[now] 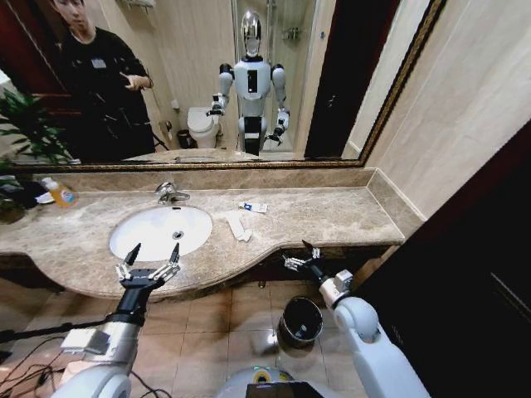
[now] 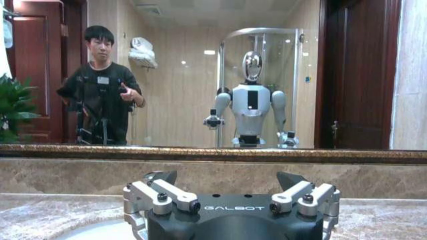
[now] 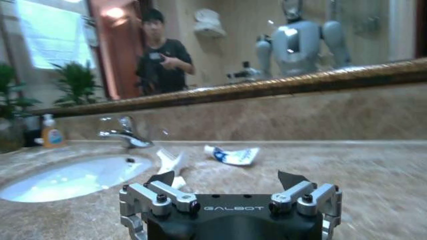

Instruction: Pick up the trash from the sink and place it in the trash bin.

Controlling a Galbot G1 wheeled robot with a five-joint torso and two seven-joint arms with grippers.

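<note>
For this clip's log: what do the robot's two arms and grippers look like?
Both arms have glossy white shells. The left gripper and right gripper each have a black body printed "GALBOT", silver metal linkages with black bolts, and pointed black fingertips. The left forearm turns black near the wrist.

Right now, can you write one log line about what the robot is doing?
left gripper: open, above sink front rim | right gripper: open, at counter edge above bin | paper, tube: on counter

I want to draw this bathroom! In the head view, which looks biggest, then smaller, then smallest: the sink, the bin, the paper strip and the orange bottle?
1. Sink, by far the largest.
2. Bin.
3. Paper strip and orange bottle: they look about alike, so I won't rank them.
</note>
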